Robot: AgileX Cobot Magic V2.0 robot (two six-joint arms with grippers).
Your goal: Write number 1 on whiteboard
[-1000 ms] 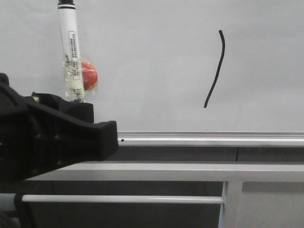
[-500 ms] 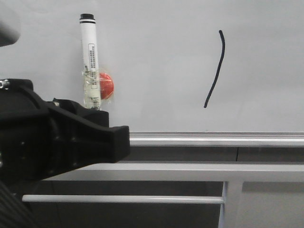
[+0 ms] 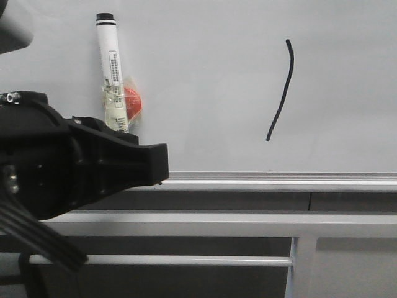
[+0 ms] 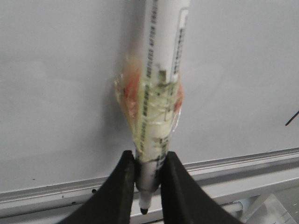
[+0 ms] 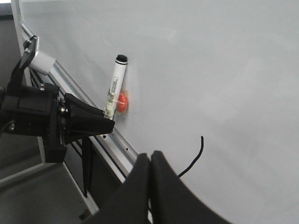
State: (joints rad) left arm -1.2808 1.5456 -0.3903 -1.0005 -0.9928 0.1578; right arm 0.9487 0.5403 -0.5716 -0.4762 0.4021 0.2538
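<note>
On the whiteboard (image 3: pixel 205 81), right of centre in the front view, the number 1 (image 3: pixel 282 93) stands as a thin black, slightly curved stroke above the silver bottom rail (image 3: pixel 279 182). Well to its left, the left gripper (image 4: pixel 148 182) is clamped on the lower end of a white marker pen (image 3: pixel 111 74), which stands nearly upright with its black cap on top. A red round piece (image 3: pixel 133 103) is taped to the pen's side. The right gripper (image 5: pixel 150 172) holds nothing, its fingers pressed together, near the stroke's lower end in its wrist view.
</note>
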